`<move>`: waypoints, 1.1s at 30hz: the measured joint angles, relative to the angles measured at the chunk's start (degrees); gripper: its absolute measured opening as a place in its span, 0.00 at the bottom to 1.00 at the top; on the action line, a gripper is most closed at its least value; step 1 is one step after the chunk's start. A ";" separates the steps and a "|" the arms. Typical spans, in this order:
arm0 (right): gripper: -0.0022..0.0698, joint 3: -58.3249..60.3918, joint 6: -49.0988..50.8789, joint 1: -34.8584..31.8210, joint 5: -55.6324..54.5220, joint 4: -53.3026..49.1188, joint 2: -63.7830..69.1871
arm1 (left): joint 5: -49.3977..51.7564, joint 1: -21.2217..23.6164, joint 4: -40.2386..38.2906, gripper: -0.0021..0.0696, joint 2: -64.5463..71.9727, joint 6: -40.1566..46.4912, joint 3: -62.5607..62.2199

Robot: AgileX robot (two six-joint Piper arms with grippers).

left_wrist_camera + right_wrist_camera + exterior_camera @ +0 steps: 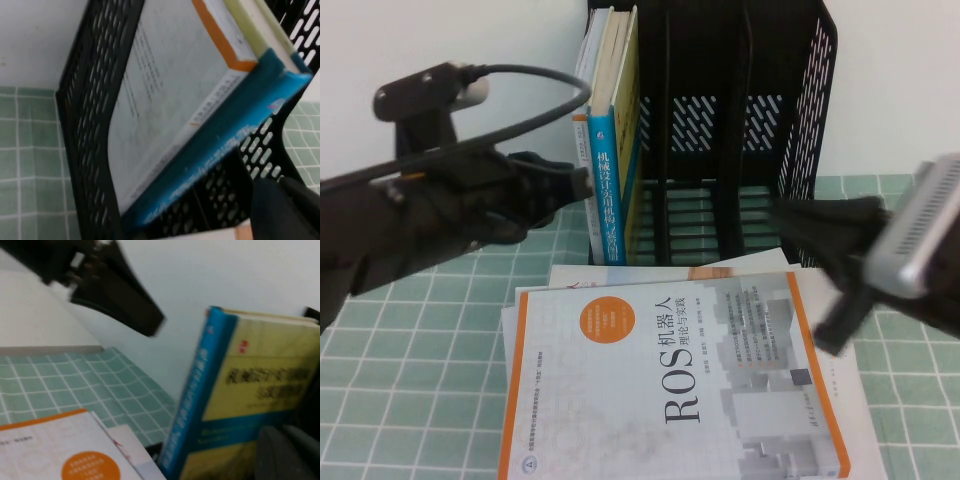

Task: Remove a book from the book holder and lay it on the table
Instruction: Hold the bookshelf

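nearest my high camera, along the bottom middle of the frame, lies the white-and-orange ros book (pixel 680 385) flat on the table (pixel 410 330), with the corner of another thin white book (pixel 620 270) showing from under its far edge.

behind it, upper middle of the frame, the black book holder (pixel 800 110) stands upright against the white wall. the book (pixel 615 170) is in the holder's leftmost slot, upright, teal spine toward me; the left wrist view shows a thinner white book with an orange edge (pixel 170 95) standing beside it in the same slot, against the holder's perforated side wall (pixel 85 115).

the left gripper (pixel 582 187) comes in from the left of the frame and its tip is right at the teal spine, about mid-height. i cannot tell whether its fingers are apart or together, and i cannot tell if they touch the spine.

the right gripper (pixel 782 212) reaches in from the right edge, its tip low in front of the holder's right-hand slots, above the far right corner of the ros book. its fingers are pressed together with nothing between them. in the right wrist view the book (pixel 250 385) fills the right half of the picture, its yellow-green cover facing the lens.
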 joint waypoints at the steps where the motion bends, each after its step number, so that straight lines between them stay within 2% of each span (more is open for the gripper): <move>1: 0.03 -1.86 -0.88 1.96 0.52 0.03 1.65 | 0.18 0.00 0.00 0.03 0.98 -0.01 -0.76; 7: 0.03 -10.97 1.50 4.80 -2.44 0.39 12.22 | -2.20 0.00 -1.23 0.03 6.44 0.35 -5.09; 10: 0.10 -14.87 2.49 4.90 -3.94 -0.57 17.26 | -3.98 0.00 -1.86 0.03 8.49 0.35 -6.05; 13: 0.32 -19.07 6.52 5.01 -4.93 -1.80 22.29 | -4.54 0.00 -2.65 0.03 10.23 0.35 -6.91; 16: 0.59 -22.33 9.44 5.14 -5.12 -2.20 26.88 | -3.31 0.00 -4.35 0.03 11.49 0.35 -8.09; 18: 0.68 -24.24 10.15 5.14 -5.12 -2.32 29.22 | -1.91 0.00 -5.84 0.03 11.73 0.35 -8.70; 25: 0.72 -27.80 12.38 5.14 -5.12 -2.18 33.40 | -0.30 0.00 -7.70 0.03 11.86 0.35 -10.11; 33: 0.72 -28.22 10.72 5.23 -5.85 8.25 35.68 | 0.03 -0.10 -13.79 0.03 11.98 1.64 -10.25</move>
